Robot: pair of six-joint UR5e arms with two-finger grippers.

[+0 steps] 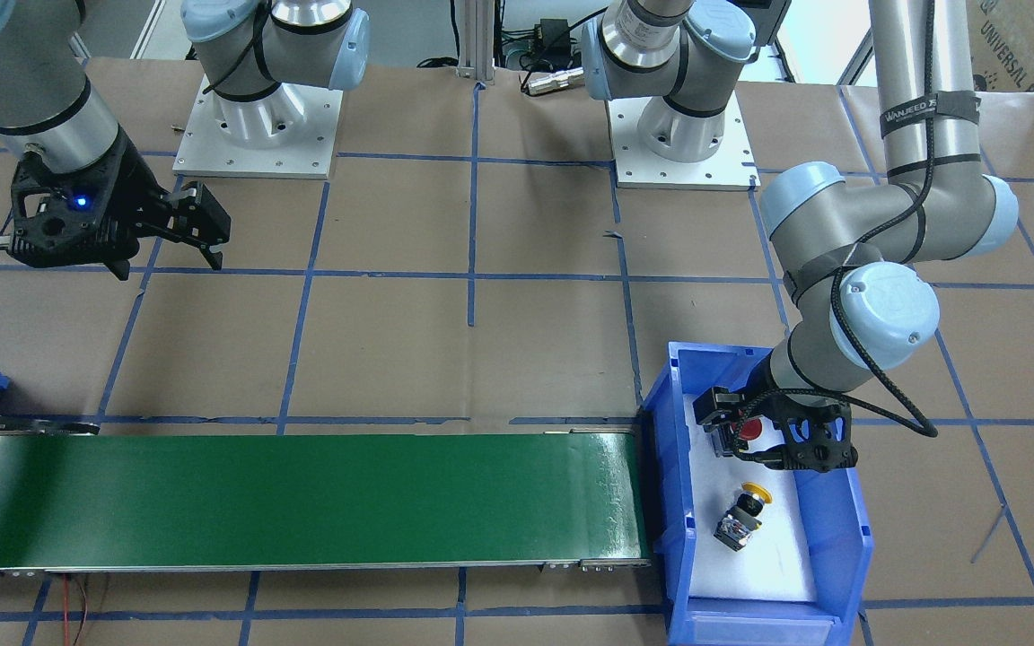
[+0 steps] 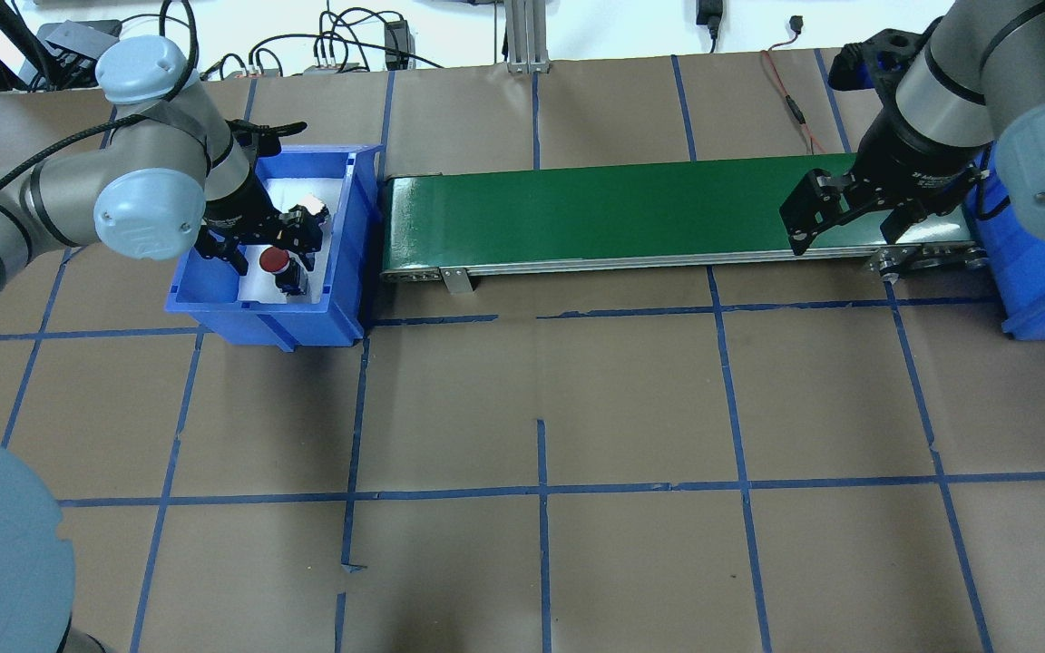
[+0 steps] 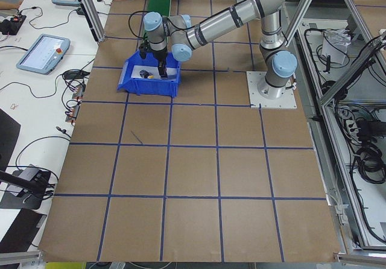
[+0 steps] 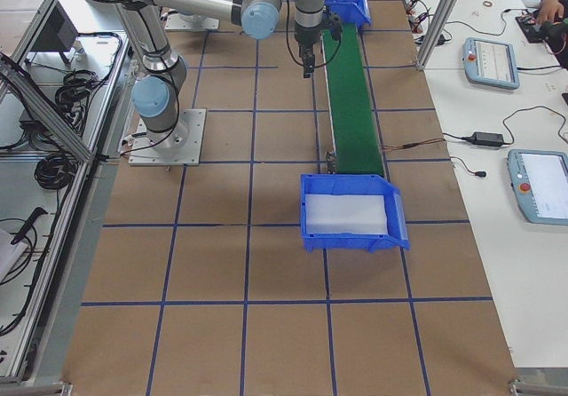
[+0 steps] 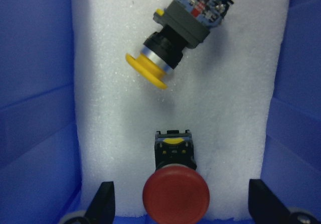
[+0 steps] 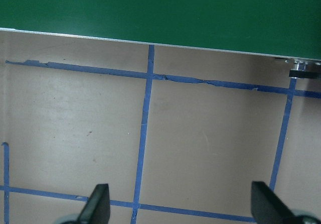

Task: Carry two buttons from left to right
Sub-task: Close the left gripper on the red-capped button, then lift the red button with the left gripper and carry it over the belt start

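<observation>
The red-capped button (image 5: 175,196) stands on white foam inside the blue left bin (image 1: 840,538). The yellow-capped button (image 5: 173,38) lies tilted on the foam a little beyond it. My left gripper (image 5: 183,206) is open and low in the bin, with one finger on each side of the red cap and not touching it. The red button (image 1: 752,429), the yellow button (image 1: 746,511) and the left gripper (image 1: 737,435) also show in the front view. My right gripper (image 2: 808,218) is open and empty, held above the table beside the right part of the green conveyor (image 2: 622,213).
The conveyor belt runs between the left bin (image 2: 214,308) and a second blue bin (image 2: 1030,263) at the right end, which has white foam inside (image 4: 346,214). Brown paper with blue tape lines covers the table. The arm bases stand behind the belt.
</observation>
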